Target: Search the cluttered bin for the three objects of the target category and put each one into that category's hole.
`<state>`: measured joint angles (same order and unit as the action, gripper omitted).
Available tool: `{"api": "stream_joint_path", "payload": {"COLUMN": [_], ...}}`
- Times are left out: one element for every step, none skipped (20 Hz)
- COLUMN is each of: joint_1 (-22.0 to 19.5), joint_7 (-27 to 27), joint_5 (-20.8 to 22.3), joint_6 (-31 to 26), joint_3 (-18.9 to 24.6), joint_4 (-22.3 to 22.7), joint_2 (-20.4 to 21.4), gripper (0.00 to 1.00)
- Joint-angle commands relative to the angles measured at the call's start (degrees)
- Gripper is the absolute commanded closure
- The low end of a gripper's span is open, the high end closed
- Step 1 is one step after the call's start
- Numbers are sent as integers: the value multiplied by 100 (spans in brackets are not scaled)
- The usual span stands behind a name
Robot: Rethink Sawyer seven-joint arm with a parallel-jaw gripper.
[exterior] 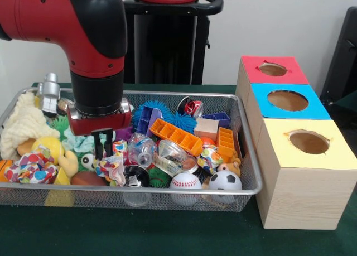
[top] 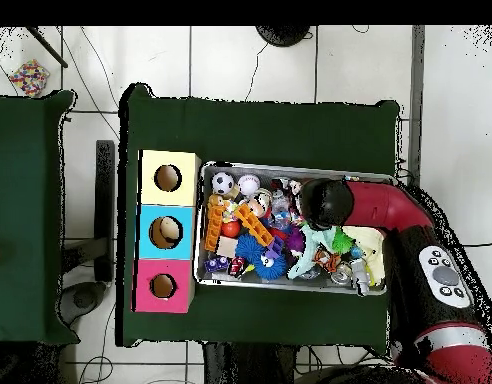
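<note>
A wire bin holds a heap of toys. My gripper hangs over its left-middle part, by a patterned cloth toy and a clear plastic cup. Its black fingers point down with a narrow gap and the patterned cloth toy between them. Balls lie at the front: a soccer ball, a baseball and a brown football. Right of the bin stands a wooden box with a red hole, a blue hole and a yellow hole. In the overhead view the arm's wrist hides the gripper.
Also in the bin are an orange block tray, a blue spiky ball, a wooden block, a yellow plush, a cream cloth and a silver robot toy. Green cloth covers the table.
</note>
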<state>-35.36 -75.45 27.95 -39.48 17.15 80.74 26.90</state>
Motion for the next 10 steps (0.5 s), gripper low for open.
{"api": "stream_joint_path", "payload": {"joint_1": [-353,-462,-686,-856,-1027,-1108,-1151,-1189,-1248,-1288], "joint_7": [107,72,216,408,600,746,812,859,902,937], "joint_5": [-27,-88,-136,-179,-222,-226,-284,-353,-401,-461], "joint_6": [641,853,1124,1146,1169,974,765,555,394,252], "joint_3": [559,686,988,1233,1478,1614,1685,1762,1882,1981], "joint_4": [282,416,599,724,849,930,998,1054,1098,1144], "joint_2": [-127,-82,-52,-35,-18,45,119,172,203,236], "gripper": [100,100,100,100,100,100,100,100,100,100]}}
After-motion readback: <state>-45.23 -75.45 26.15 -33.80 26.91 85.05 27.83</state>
